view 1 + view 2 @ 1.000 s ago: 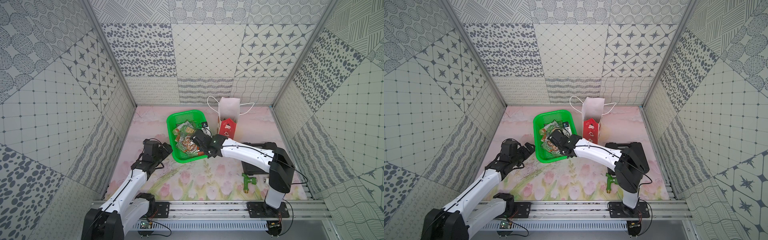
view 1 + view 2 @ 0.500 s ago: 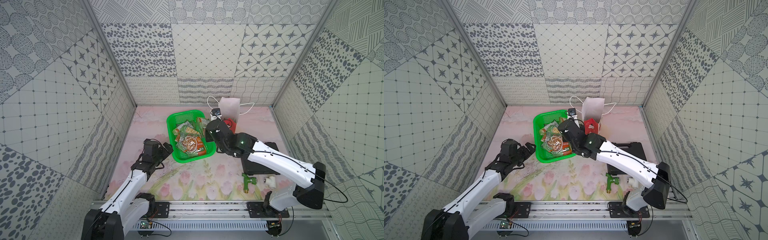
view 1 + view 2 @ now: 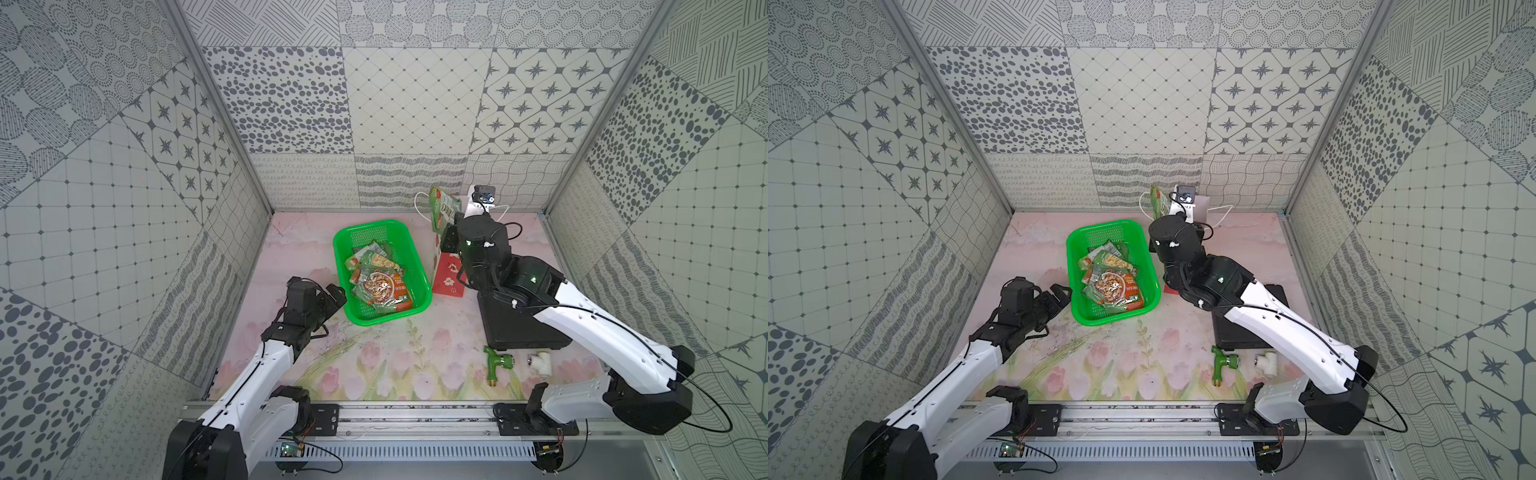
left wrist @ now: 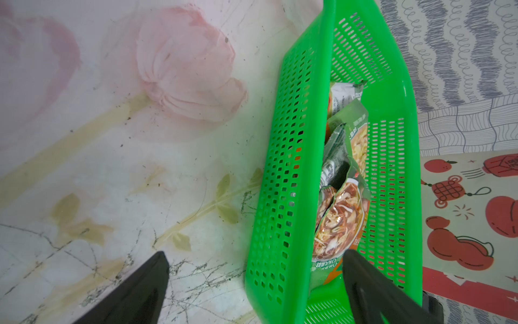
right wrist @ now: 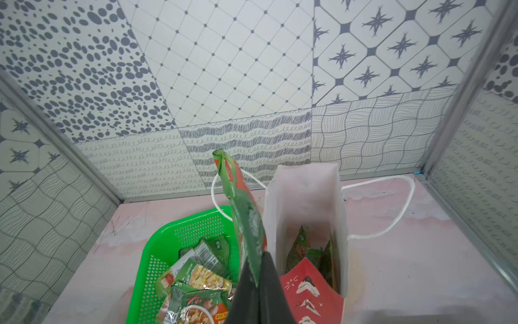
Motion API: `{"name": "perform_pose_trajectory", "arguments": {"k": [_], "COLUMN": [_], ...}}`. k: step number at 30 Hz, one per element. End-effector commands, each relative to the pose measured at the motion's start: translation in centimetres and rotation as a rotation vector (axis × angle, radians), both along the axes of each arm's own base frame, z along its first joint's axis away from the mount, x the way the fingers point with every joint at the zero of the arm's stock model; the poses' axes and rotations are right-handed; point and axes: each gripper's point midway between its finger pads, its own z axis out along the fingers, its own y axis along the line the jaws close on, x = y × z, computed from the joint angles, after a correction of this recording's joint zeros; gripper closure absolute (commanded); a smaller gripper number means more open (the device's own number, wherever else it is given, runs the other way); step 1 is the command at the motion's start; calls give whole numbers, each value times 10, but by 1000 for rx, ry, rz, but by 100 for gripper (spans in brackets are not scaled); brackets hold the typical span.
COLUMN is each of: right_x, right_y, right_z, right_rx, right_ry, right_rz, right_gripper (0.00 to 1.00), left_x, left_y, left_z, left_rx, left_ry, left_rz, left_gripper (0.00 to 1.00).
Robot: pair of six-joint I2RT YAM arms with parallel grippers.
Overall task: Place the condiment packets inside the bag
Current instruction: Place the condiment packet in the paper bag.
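Green first: saw a small tap fitting [image 3: 496, 365] lying low and right of centre in both top views, a white pipe tee [image 3: 540, 362] just beside it on the flowered desk [image 3: 374, 365]. Found a black case [image 3: 519, 328] flat just above those, partly hidden by the right arm [image 3: 590, 328]. Left of centre, found the left end effector [image 4: 253, 262] with fingers spread wide, holding nothing, low over the desk just beside the left wall of a green mesh basket [image 3: 361, 318]. Could not count the condiment packets [image 3: 380, 286] heaped in that basket, overlapping, green with food photos. Right of the basket saw the bag [image 3: 449, 282] upright, red front toward the camera, mouth open; could not tell whether bag and basket touched. In the right wrist view, made out bagged packets [image 5: 304, 249] standing on end deep in its white interior. Caught the right end effector [image 5: 258, 266] clamped tight on the lower edge of a single packet [image 5: 246, 218], held upright in the air just beside the bag's open mouth, not inside, near the patterned rear wall [image 3: 407, 183].
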Motion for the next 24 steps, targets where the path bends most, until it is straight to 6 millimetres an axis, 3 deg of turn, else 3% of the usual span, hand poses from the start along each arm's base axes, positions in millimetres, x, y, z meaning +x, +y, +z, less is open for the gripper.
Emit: {"name": "perform_pose_trajectory", "arguments": {"k": [1, 9, 15, 24], "right_x": [9, 52, 83, 101], "right_y": [-27, -43, -48, -40], "right_z": [25, 8, -31, -77], "right_rx": [25, -53, -88, -107], "right_ry": [-63, 15, 157, 306], "right_rz": [-107, -176, -165, -127], "right_gripper": [100, 100, 100, 100], "left_x": [2, 2, 2, 1], "left_y": [0, 0, 0, 0], "left_z": [5, 5, 5, 8], "left_rx": [15, 17, 17, 20], "left_ry": [-29, -28, -28, -33], "left_rz": [-19, -18, -21, -18], "left_gripper": [1, 0, 0, 1]}}
